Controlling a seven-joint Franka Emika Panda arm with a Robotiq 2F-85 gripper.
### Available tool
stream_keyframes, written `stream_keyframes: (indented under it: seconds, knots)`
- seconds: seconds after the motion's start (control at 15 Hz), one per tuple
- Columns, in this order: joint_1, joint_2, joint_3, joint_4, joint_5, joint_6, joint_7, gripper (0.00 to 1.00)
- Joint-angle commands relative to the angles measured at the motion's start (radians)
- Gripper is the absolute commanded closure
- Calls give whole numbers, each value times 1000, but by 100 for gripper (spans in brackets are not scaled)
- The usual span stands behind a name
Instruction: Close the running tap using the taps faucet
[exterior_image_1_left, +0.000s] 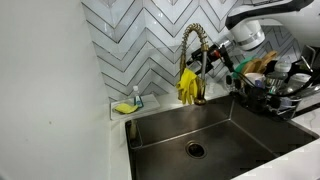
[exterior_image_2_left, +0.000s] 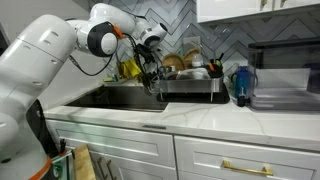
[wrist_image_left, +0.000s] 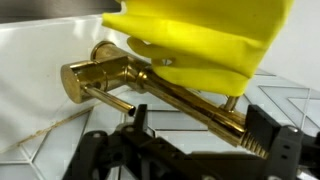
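The brass-gold gooseneck tap (exterior_image_1_left: 194, 55) stands behind the steel sink (exterior_image_1_left: 215, 130), with yellow rubber gloves (exterior_image_1_left: 187, 86) draped over its stem. My gripper (exterior_image_1_left: 214, 60) is right beside the tap, at the height of the neck. In the wrist view the tap's stem and side lever (wrist_image_left: 95, 78) run diagonally across the picture under the gloves (wrist_image_left: 195, 40). My gripper (wrist_image_left: 205, 128) is open, with one finger on each side of the stem near its spring coil. In an exterior view the gripper (exterior_image_2_left: 150, 62) hides most of the tap. I cannot see a water stream.
A dish rack (exterior_image_1_left: 268, 98) full of dishes stands next to the tap, close to my arm. A soap dish with a sponge (exterior_image_1_left: 127, 106) sits on the sink's back ledge. A blue bottle (exterior_image_2_left: 240, 85) stands on the counter. The chevron tile wall is directly behind the tap.
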Motion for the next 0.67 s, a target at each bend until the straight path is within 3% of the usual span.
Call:
stream_keyframes:
  seconds: [0.0, 0.6]
  knots:
    - [-8, -40, -26, -13, -28, -14, 25, 0]
    - [-6, -123, -66, -33, -85, -40, 53, 0]
